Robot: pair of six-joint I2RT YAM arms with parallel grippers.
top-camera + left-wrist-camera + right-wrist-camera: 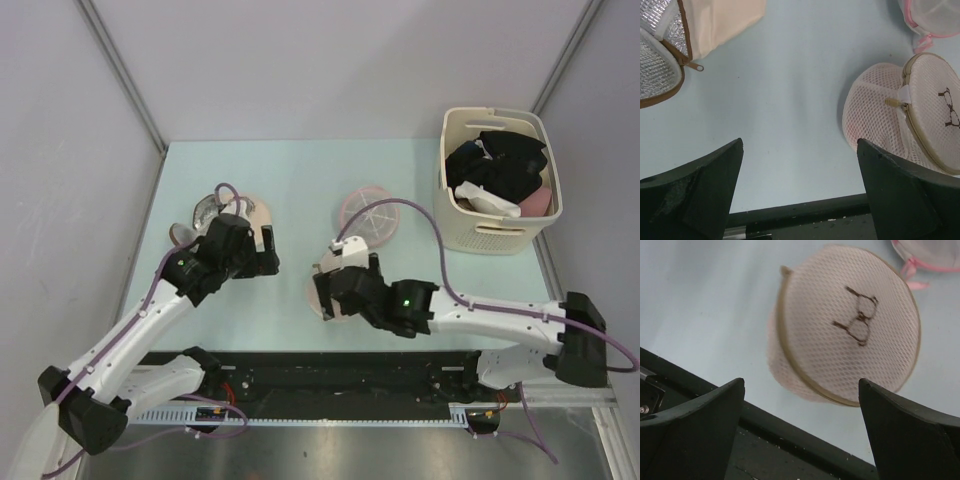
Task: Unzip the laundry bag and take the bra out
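**Zip still shut: pull tab to be pinched while the bag is steadied**

Attention is owed first to the pale pink-cream mesh drum-shaped laundry bag [850, 325], which lies on its side close to the near edge of the pale green bench [300, 170], just left of centre. The right hand [801, 385] is held above it with fingers wide apart and nothing between them. The left hand [800, 145] is likewise spread and empty, to the left of the bag and apart from it.

The tan zip is judged closed all round the rim of the round end. Its small beige pull tab [892, 101] stands out at the rim on the side turned towards the left hand, beside a white fabric tab. The drum is best pressed or held lightly by one hand, so that it cannot roll or slide. The tab can then be pinched by the other and drawn along the curve of the rim, not straight outward. The bra cannot be made out through the mesh and is presumed inside.

No brand or readable writing is seen. Only a dark bra-shaped outline mark [857, 315] is carried on the round end.
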